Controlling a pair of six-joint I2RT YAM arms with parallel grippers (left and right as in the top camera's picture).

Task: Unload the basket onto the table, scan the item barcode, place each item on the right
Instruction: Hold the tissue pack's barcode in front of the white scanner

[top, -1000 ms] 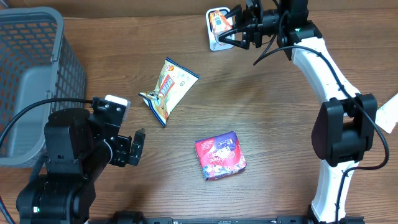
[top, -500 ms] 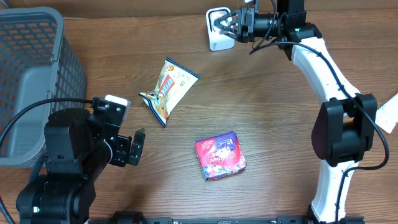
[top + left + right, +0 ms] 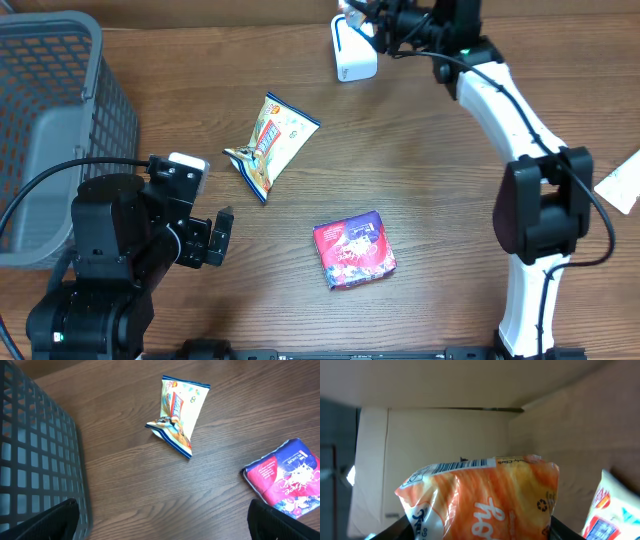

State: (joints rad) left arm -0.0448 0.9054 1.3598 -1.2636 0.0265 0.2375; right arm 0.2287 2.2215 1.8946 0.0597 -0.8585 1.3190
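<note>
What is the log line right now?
right pincer: shut on orange foil snack packet | barcode: in wrist view | left pincer: open, empty

A brown wood-grain table [image 3: 430, 200] fills the overhead view; a pale beige wall [image 3: 445, 435] stands beyond.

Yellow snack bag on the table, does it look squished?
Yes. The yellow snack bag is crumpled: one end is pinched and twisted, while the other end is flat. The red packet nearby looks neat.

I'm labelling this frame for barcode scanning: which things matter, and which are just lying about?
In use: orange packet, right gripper holding it, white scanner.
Lying about: yellow snack bag, red packet, grey basket.
</note>
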